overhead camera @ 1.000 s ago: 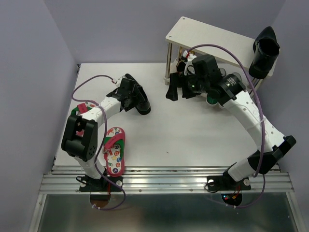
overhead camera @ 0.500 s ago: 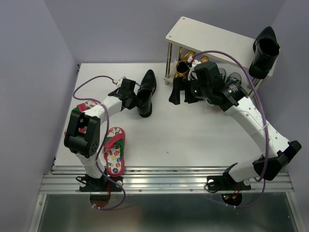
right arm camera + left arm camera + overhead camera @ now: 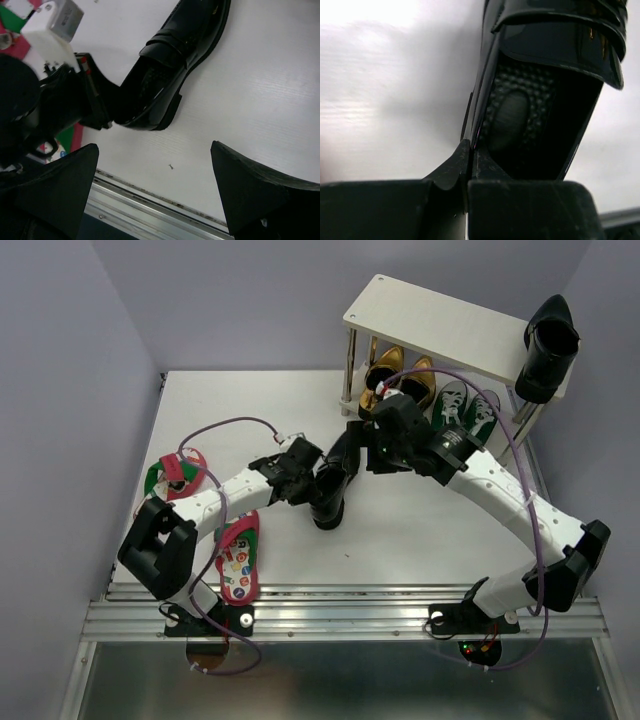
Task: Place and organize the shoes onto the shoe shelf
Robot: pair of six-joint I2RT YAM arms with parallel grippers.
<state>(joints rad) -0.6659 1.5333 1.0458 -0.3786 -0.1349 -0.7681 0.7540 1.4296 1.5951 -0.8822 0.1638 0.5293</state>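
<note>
"At the middle of the table [image 3: 420,540], what does the left gripper [image 3: 306,480] have?"

"A black loafer [image 3: 330,498]. Its wrist camera shows the fingers [image 3: 530,210] pressed together on the shoe's side wall near the heel. The dimpled insole sits just above them."

"And the right gripper [image 3: 362,448]?"

"Spread wide, holding nothing. From overhead it hangs at 1 o'clock of the loafer. The dark shapes merge there, so I cannot tell whether they touch. Its own camera settles that. Both fingers [image 3: 255,185] show clear of the shoe with bare table between them. The loafer lies at 12 o'clock in that view and the left gripper at 10."

"What does only the overhead view give?"

"The shoe shelf [image 3: 430,320], at 1 o'clock of the table. A second black loafer [image 3: 548,345] sits at the right end of its top board. Beneath the board, gold loafers [image 3: 395,375] lie to the left and green sneakers [image 3: 465,405] to the right."

"Anything else about?"

"One flip-flop [image 3: 238,555] lies at 7 o'clock, beside the left arm [image 3: 220,495]. Another [image 3: 165,475] lies at 9, partly covered by that arm. The right arm [image 3: 510,495] overlaps the near ends of the sneakers."
</note>
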